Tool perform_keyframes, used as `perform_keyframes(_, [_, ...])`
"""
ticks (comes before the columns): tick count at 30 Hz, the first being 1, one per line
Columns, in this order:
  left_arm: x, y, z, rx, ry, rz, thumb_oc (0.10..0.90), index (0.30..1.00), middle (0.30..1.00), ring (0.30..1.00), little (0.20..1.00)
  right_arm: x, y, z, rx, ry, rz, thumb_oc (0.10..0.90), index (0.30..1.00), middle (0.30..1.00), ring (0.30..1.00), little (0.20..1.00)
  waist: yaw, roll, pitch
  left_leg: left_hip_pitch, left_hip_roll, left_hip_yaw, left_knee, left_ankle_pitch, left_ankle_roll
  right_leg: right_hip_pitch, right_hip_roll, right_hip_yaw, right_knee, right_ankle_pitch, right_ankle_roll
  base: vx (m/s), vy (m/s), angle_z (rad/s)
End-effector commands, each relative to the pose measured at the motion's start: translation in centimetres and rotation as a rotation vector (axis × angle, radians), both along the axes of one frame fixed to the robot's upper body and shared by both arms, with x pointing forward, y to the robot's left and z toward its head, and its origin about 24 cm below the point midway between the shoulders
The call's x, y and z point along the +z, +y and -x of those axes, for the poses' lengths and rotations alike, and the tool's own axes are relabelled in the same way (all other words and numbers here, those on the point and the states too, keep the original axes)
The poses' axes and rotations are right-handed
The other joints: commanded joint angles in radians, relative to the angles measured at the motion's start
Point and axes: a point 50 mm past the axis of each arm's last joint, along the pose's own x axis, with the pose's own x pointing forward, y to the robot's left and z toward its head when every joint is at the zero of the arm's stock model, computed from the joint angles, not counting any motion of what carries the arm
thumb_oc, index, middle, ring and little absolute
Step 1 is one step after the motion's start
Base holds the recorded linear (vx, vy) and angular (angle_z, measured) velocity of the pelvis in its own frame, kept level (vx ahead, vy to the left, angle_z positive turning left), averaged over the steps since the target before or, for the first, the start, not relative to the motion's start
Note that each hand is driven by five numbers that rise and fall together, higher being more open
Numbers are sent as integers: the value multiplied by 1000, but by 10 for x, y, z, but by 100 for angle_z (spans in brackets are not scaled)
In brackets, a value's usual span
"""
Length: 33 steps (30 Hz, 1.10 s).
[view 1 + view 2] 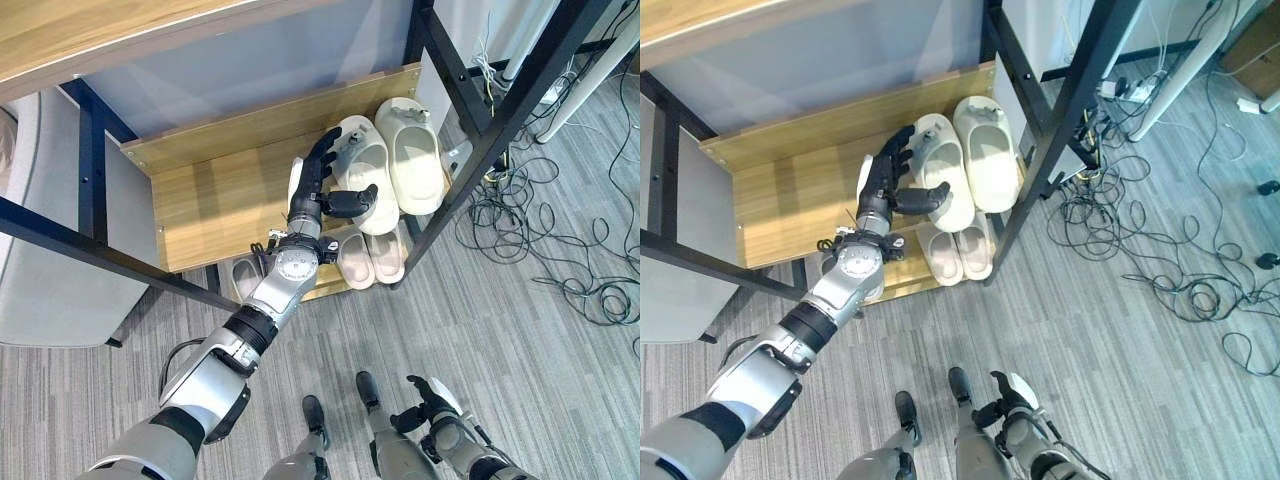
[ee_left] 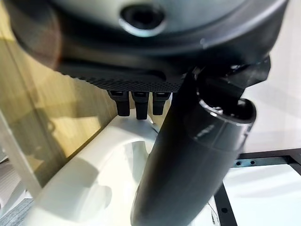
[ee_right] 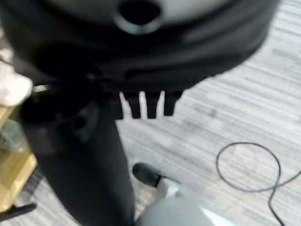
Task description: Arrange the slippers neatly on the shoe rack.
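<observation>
Overhead, left eye: shoe rack [image 1: 215, 200]; cream slippers [image 1: 395, 160] paired on its shelf's right end; left hand [image 1: 320, 185], fingers straight, thumb resting on the nearer one. Pink pair [image 1: 370, 255] below. Right wrist: right hand [image 3: 141, 101] relaxed, over the floor by my legs. Arranging looks nearly finished.

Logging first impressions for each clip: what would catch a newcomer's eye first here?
The left hand reaching onto the wooden upper shelf of the shoe rack, fingers straight over the nearer of two cream slippers lying side by side at the shelf's right end. Below them a pinkish pair sits on the lower shelf, and a tangle of cables sprawls on the grey floor to the right.
</observation>
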Motion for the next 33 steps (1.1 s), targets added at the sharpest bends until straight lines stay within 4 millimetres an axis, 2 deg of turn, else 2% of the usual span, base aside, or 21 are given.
perform_keyframes(1, [75,-24,-5,-60,-249,14,800,900,900,900,900,-7,-11,17,-15,44,15,800,900,900,900,900,1,8,-73,9,-19,-72,2,-161,-1,-14,-54,-43,32,-101,43,0,0,0])
perform_keyframes(15, [66,-5,-1,-66,-255,43,800,900,900,900,900,-7,-7,13,-36,61,-18,800,900,900,900,900,34,-18,-99,47,-17,-100,2,-155,-11,51,-53,-93,23,-110,43,-10,-21,8])
perform_keyframes(19, [65,0,6,-89,-278,89,800,900,900,900,900,-7,-5,11,-45,62,-28,800,900,900,900,900,43,-29,-104,58,-15,-107,2,-154,-12,68,-53,-107,22,-113,43,-25,-28,7])
perform_keyframes(23, [51,15,28,-159,-313,129,800,900,900,900,900,-6,-2,8,-53,59,-49,800,900,900,900,900,68,-52,-119,84,-12,-119,2,-155,-16,103,-54,-133,23,-119,41,-27,-25,16])
perform_keyframes(25, [38,23,39,-195,-301,121,800,900,900,900,900,-6,0,8,-59,63,-60,800,900,900,900,900,83,-60,-130,95,-11,-124,2,-156,-16,120,-54,-151,24,-123,41,-30,-13,22])
perform_keyframes(28, [4,38,58,-247,-215,125,800,900,900,900,900,-8,2,10,-71,72,-82,800,900,900,900,900,115,-75,-150,119,-11,-142,2,-155,-16,153,-59,-190,31,-130,43,-14,2,17])
perform_keyframes(29, [3,38,58,-246,-214,125,800,900,900,900,900,-8,2,11,-70,74,-82,800,900,900,900,900,113,-75,-151,120,-11,-143,2,-155,-16,155,-59,-191,30,-131,43,-32,32,28])
perform_keyframes(30, [-25,47,72,-273,-123,117,800,900,900,900,900,-9,3,12,-75,80,-93,800,900,900,900,900,139,-86,-160,137,-12,-160,2,-156,-17,179,-62,-216,36,-136,43,-18,28,31])
perform_keyframes(33, [-78,67,98,-269,76,118,800,900,900,900,900,-13,1,20,-89,106,-100,800,900,900,900,900,173,-105,-173,168,-14,-197,2,-158,-15,221,-68,-262,44,-150,42,-25,46,38])
